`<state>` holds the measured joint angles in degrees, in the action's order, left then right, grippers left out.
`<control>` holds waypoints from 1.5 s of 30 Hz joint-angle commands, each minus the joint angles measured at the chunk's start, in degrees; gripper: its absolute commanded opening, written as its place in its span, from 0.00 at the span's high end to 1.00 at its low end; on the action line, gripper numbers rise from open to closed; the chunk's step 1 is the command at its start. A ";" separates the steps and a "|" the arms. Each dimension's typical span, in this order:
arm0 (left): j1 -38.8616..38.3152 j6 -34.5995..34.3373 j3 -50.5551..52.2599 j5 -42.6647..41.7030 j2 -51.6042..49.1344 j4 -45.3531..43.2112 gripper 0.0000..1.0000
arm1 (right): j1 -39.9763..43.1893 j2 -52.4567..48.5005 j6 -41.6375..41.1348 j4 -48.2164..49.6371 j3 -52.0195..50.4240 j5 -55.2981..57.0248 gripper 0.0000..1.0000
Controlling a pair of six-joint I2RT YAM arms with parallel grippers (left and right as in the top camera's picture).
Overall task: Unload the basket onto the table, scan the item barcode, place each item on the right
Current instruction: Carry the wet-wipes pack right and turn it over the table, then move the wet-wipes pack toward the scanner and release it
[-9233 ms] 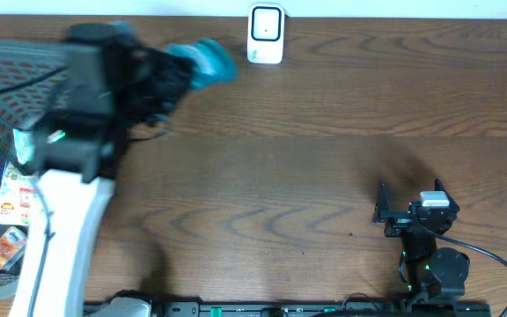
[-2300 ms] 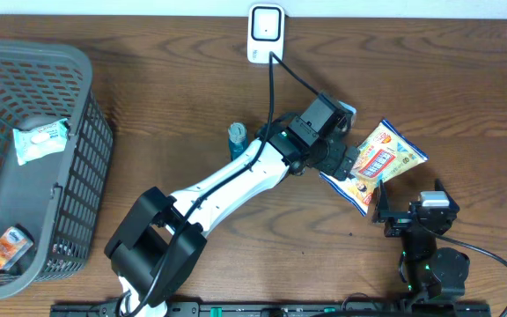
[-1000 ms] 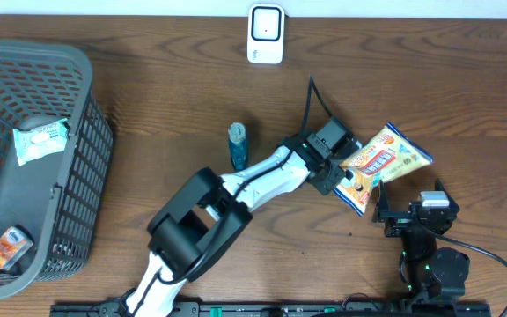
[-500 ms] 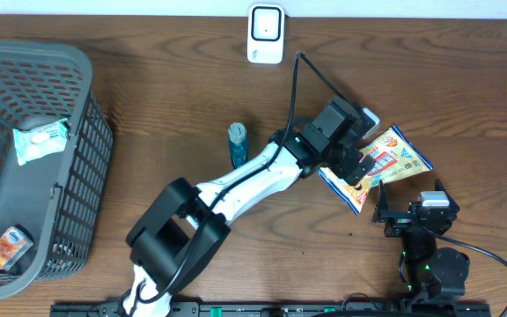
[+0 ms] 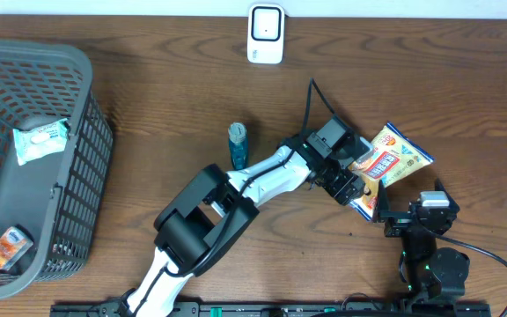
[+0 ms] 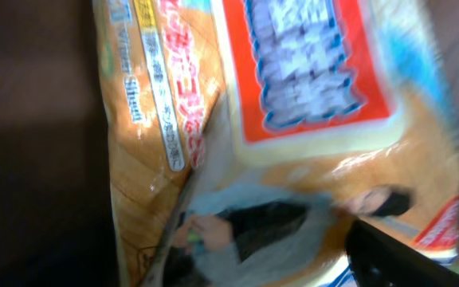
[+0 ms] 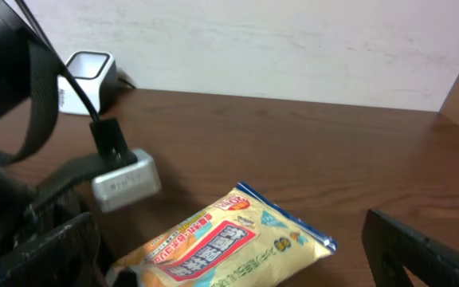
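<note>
The item is an orange and yellow snack bag [image 5: 394,158] with a red label, lying flat on the table right of centre. It also shows in the right wrist view as the snack bag [image 7: 229,243]. My left gripper [image 5: 352,185] hangs low over the bag's left end, jaws wide apart. The left wrist view is filled by the blurred bag [image 6: 293,104], with one dark fingertip [image 6: 393,255] at the lower right. The white scanner [image 5: 265,33] stands at the far edge. My right gripper [image 5: 412,213] rests open just below the bag, holding nothing.
A small blue bottle [image 5: 238,143] stands upright left of the left arm. A grey mesh basket [image 5: 77,132] at the far left holds a white packet [image 5: 39,141] and an orange packet [image 5: 5,248]. The table's far edge meets a white wall.
My left gripper was open over the bag one second ago; its jaws are now closing and the bag lies on the table. The arm lifted, then dropped back down-left. The right arm has not moved.
</note>
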<state>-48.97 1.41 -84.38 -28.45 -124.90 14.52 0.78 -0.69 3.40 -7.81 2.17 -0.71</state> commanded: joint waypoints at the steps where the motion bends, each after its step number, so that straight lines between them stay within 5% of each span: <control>1: -1.42 0.74 -0.20 -0.92 -3.69 1.29 0.48 | -0.39 0.28 0.52 0.13 -0.24 -0.31 0.01; 3: -1.86 0.74 -0.17 -0.68 -4.72 1.49 0.74 | -0.39 0.28 0.52 0.13 -0.26 -0.31 0.01; 6: -1.84 0.74 -0.20 -0.46 -4.74 1.46 0.93 | -0.39 0.28 0.52 0.13 -0.24 -0.31 0.01; 13: -1.22 0.72 -0.31 7.82 -3.72 2.54 0.93 | -0.39 0.28 0.52 0.13 -0.24 -0.31 0.01; 22: 1.86 0.44 -0.31 37.18 2.60 7.48 0.93 | -0.39 0.28 0.52 0.13 -0.26 -0.31 0.01; 38: 11.19 -13.77 -0.31 38.14 3.67 16.48 0.93 | -0.39 0.28 0.52 0.13 -0.24 -0.28 0.01; 41: 9.94 -13.75 -0.31 38.14 5.29 16.39 0.86 | -0.39 0.28 0.52 0.13 -0.26 -0.31 0.01; 45: 8.41 -13.25 -0.31 38.14 9.99 15.56 0.43 | -0.39 0.28 0.52 0.13 -0.24 -0.28 0.01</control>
<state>-39.48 -11.20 -84.88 9.21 -120.03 30.50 0.78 -0.69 3.40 -7.79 2.17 -0.71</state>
